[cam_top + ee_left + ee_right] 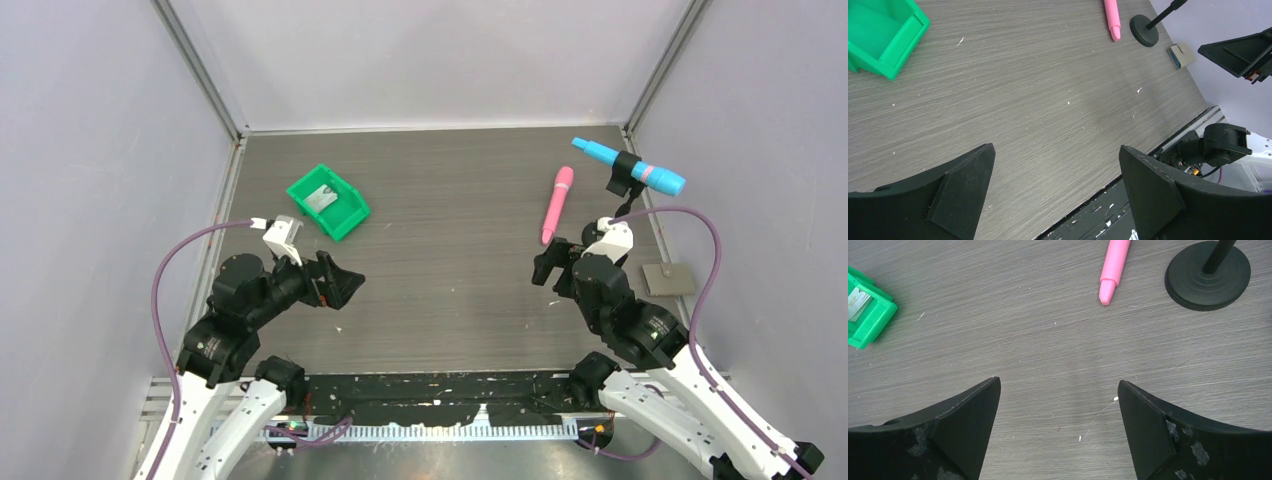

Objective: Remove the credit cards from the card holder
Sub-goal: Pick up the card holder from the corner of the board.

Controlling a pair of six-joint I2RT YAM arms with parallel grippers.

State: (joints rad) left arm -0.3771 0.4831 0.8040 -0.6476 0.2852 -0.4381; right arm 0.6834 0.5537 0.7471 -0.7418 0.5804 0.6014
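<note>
Gaping to full width, the left gripper [1055, 155] holds nothing and hangs over the bare table [450, 300], on the near side of the green bin [352, 214]. The right gripper [1058, 387] is just as wide and just as empty, poised near the tip of the pink pen [557, 203]. Inside the bin lies a flat thing, pale grey-white with faint print; whether more lies under it I cannot tell. The card holder [667, 278] sits flat at the table's right edge, beside the right arm and well apart from the bin. It looks grey on top, with a blue edge in the left wrist view. On that showing the removal seems not yet begun. How many cards are inside the holder the pictures do not show.
</note>
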